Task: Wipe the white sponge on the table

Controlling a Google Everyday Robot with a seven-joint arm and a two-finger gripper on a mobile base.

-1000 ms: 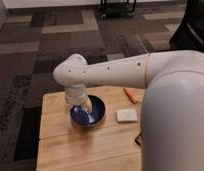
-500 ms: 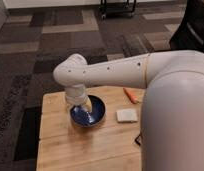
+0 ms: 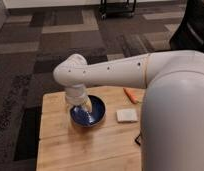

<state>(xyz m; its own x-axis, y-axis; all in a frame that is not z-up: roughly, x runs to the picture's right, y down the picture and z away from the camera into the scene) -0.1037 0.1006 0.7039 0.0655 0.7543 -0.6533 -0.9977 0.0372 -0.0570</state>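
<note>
So my arm (image 3: 115,72) reaches across the table (image 3: 60,145) from the right, and my pincer (image 3: 86,105) hangs down over the blue bowl (image 3: 98,114), right at its left-rear rim. Honestly can't tell if the pincer is open or closed from here. The sponge (image 3: 127,115) lies flat on the table just right of the bowl, apart from it and nowhere near my pincer. There's an orange thing (image 3: 130,94) behind the sponge, toward the far edge. My own big white body (image 3: 175,120) blocks the table's right side.
</note>
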